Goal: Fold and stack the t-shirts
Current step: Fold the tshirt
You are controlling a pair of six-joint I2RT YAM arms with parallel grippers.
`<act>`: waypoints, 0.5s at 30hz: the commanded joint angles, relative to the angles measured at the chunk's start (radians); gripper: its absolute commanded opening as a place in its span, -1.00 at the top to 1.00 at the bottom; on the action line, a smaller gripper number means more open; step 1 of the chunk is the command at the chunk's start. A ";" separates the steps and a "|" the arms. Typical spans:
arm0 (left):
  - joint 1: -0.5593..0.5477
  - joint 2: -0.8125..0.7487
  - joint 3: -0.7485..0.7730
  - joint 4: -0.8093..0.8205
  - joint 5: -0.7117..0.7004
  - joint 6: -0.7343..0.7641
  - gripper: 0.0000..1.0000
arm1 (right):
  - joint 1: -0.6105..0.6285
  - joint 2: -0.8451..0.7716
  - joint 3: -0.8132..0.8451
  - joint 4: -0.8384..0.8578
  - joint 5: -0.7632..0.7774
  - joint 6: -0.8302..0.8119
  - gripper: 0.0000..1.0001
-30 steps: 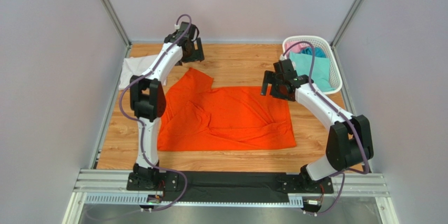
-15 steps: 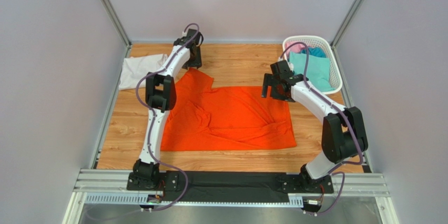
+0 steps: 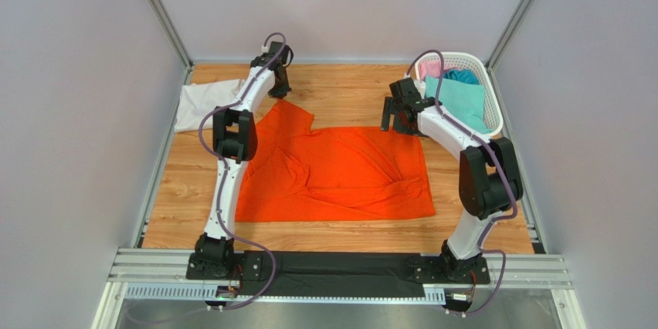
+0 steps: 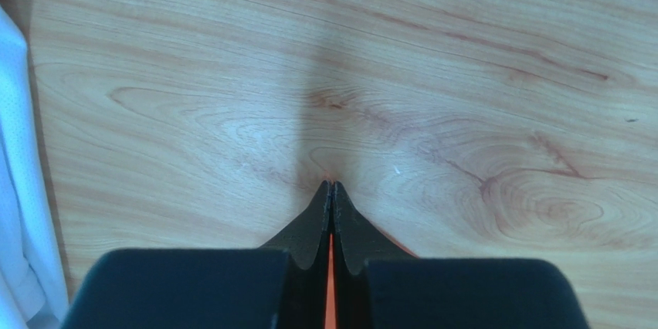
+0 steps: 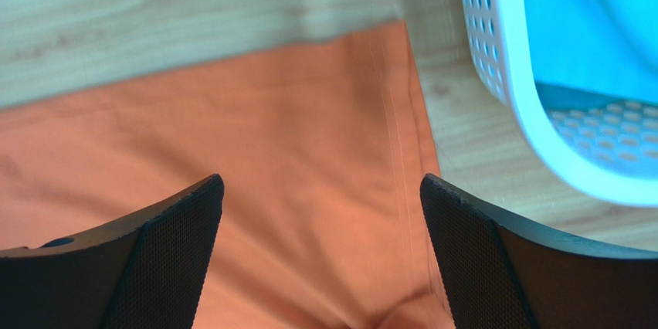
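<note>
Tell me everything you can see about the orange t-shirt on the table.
The orange t-shirt is bright, plain, soft-looking cloth, spread flat but wrinkled on the wooden table, one short sleeve angled toward the far left. A stitched hem runs along its right edge. The open right tool hovers over its far right corner, next to the white basket. The shut left tool sits at the sleeve tip; a grip cannot be confirmed.

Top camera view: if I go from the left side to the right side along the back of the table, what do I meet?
white t-shirt → left gripper, shut at the sleeve tip of the orange t-shirt → right gripper, open → white basket holding the teal t-shirt
</note>
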 commanded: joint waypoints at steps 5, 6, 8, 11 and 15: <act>-0.001 -0.054 -0.069 0.006 0.045 0.022 1.00 | -0.012 0.201 0.212 0.026 0.151 0.046 -1.00; 0.000 -0.067 -0.080 0.012 0.053 0.027 1.00 | -0.012 0.239 0.229 0.020 0.175 0.051 -1.00; -0.001 -0.106 -0.121 0.021 0.058 0.027 1.00 | -0.012 0.272 0.267 0.012 0.182 0.063 -0.97; -0.001 -0.172 -0.200 0.047 0.055 0.025 1.00 | -0.012 0.327 0.309 0.006 0.188 0.075 -0.90; -0.001 -0.249 -0.305 0.099 0.061 0.027 1.00 | -0.012 0.381 0.346 -0.028 0.218 0.098 -0.81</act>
